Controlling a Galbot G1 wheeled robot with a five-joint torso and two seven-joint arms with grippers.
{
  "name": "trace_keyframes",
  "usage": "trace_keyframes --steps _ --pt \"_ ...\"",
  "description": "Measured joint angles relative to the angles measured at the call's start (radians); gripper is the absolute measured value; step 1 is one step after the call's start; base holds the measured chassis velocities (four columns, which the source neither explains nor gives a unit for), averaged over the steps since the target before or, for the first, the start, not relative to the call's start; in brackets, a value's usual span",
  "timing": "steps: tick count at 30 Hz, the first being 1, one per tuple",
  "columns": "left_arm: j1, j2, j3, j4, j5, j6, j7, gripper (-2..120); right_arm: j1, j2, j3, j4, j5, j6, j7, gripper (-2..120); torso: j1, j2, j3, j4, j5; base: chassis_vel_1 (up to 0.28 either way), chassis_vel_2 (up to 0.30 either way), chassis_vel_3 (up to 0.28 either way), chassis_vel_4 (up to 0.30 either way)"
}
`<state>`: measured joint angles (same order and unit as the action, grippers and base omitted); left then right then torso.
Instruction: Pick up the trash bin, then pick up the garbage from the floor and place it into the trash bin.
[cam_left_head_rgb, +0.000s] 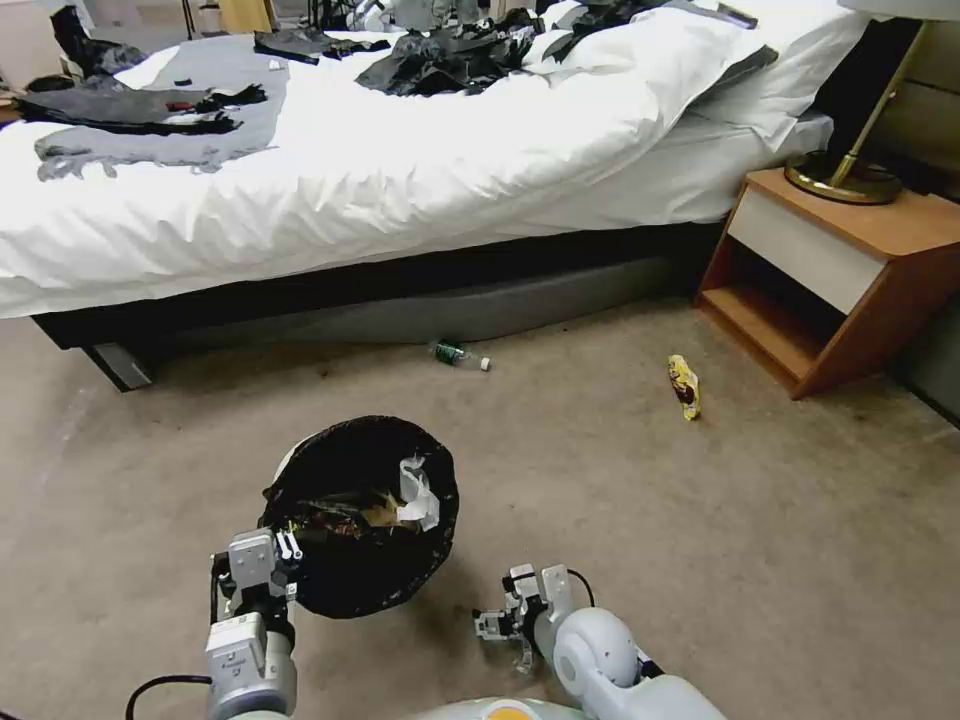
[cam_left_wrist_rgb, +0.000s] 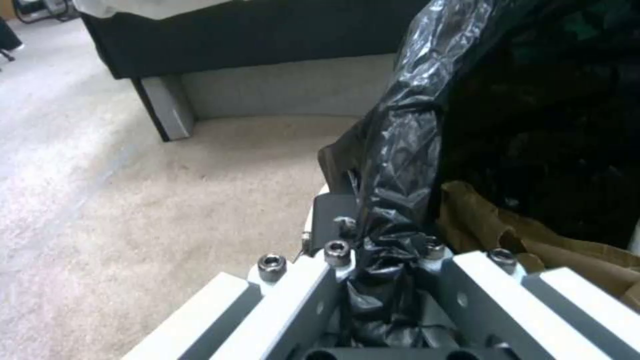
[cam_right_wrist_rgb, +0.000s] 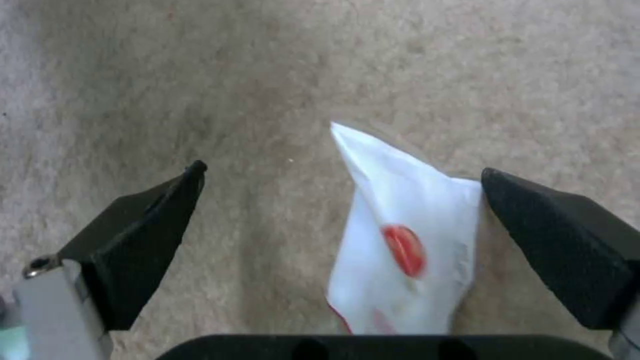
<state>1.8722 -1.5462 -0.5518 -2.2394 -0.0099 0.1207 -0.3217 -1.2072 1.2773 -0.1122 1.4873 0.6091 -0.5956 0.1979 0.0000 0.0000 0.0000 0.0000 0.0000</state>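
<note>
- Low at seven o'clock in the head view, the left gripper (cam_left_head_rgb: 262, 566) is clamped on the near rim of the trash bin (cam_left_head_rgb: 362, 515), pinching the black bag liner (cam_left_wrist_rgb: 400, 165) folded over that rim.
- Tilted, the bin shows its mouth to the camera and hangs just above the carpet (cam_left_head_rgb: 650, 520); brown cardboard (cam_left_wrist_rgb: 533, 240) and a white paper scrap (cam_left_head_rgb: 418, 495) already lie inside.
- Judged by its thin plastic and small load, the bin should be light, but the glossy liner looks slippery, so the rim grip may creep.
- At six o'clock, right of the bin, the right gripper (cam_left_head_rgb: 505, 625) points down at the floor with its black fingers (cam_right_wrist_rgb: 143, 240) spread wide apart.
- Between those fingers, nearer the right one, lies a white packet with a red spot (cam_right_wrist_rgb: 407, 240), flat on the carpet.
- It looks thin, soft and nearly weightless; the raised crease down its middle seems the best place to pinch, since flat edges hug the carpet.
- Farther off at twelve o'clock, a small green-labelled bottle (cam_left_head_rgb: 460, 354) lies by the bed (cam_left_head_rgb: 400, 180); it is round and may roll, so grip across its body.
- Out at two o'clock, a yellow snack wrapper (cam_left_head_rgb: 685, 386) lies near the nightstand (cam_left_head_rgb: 830, 290); crinkly and light.
</note>
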Motion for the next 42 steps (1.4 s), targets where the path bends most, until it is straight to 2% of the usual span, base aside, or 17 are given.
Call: trace_keyframes --steps 7,9,13,16,19,22,23,26,30,33,42 --pt "0.001 0.001 0.002 -0.001 0.0 -0.002 0.0 0 -0.017 -0.005 0.008 0.003 -0.019 0.005 -0.006 96 0.0 0.0 0.0 0.0 0.0 0.0 0.0 0.0 0.0" --pt "0.002 0.001 0.002 -0.002 0.0 -0.003 -0.001 0 -0.021 -0.011 0.01 0.008 -0.024 0.009 -0.007 86 0.0 0.0 0.0 0.0 -0.0001 0.0 0.0 0.0 0.0" --pt "0.002 0.001 0.002 -0.004 0.0 -0.003 -0.002 0 -0.021 -0.017 0.011 0.012 -0.025 0.01 -0.007 78 0.0 0.0 0.0 -0.0001 -0.0001 0.0 0.0 0.0 0.0" --pt "-0.001 0.002 0.003 -0.004 0.0 -0.003 -0.002 0 -0.022 -0.023 0.013 0.015 -0.025 0.011 -0.007 63 0.0 0.0 0.0 0.0 -0.0002 0.0 0.0 0.0 0.0" --pt "-0.001 0.002 0.004 -0.005 0.0 -0.003 -0.002 0 -0.022 -0.023 0.013 0.016 -0.026 0.011 -0.007 58 0.0 0.0 0.0 0.0 0.0001 0.0 0.0 0.0 0.0" --pt "-0.004 0.002 0.004 -0.005 0.0 -0.003 -0.003 0 -0.02 -0.023 0.012 0.016 -0.032 0.014 -0.012 41 0.0 0.0 0.0 0.0 0.0001 0.0 0.0 0.0 0.0" --pt "-0.004 0.002 0.004 -0.005 0.0 -0.003 -0.003 0 -0.02 -0.023 0.012 0.016 -0.032 0.014 -0.012 41 0.0 0.0 0.0 0.0 0.0001 0.0 0.0 0.0 0.0" --pt "-0.005 0.003 0.002 -0.005 -0.001 -0.002 -0.003 0 -0.014 -0.023 0.01 0.012 -0.038 0.02 -0.017 25 0.0 0.0 0.0 0.0001 0.0001 0.0 0.0 0.0 0.0" --pt "-0.007 0.003 0.002 -0.004 -0.002 -0.002 -0.003 0 -0.011 -0.023 0.01 0.01 -0.043 0.024 -0.02 17 0.0 0.0 0.0 0.0 0.0001 0.0 0.0 0.0 0.0" --pt "-0.009 0.003 0.002 -0.003 -0.002 0.0 -0.003 0 -0.009 -0.023 0.009 0.008 -0.051 0.032 -0.024 0 0.0 0.0 0.0 0.0 0.0001 0.0 0.0 0.0 0.0" --pt "-0.01 0.003 0.001 -0.002 -0.003 0.002 -0.003 0 -0.002 -0.024 0.014 0.005 -0.063 0.049 -0.029 0 0.0 0.0 0.0 0.0 0.0 0.0 0.0 0.0 0.0"
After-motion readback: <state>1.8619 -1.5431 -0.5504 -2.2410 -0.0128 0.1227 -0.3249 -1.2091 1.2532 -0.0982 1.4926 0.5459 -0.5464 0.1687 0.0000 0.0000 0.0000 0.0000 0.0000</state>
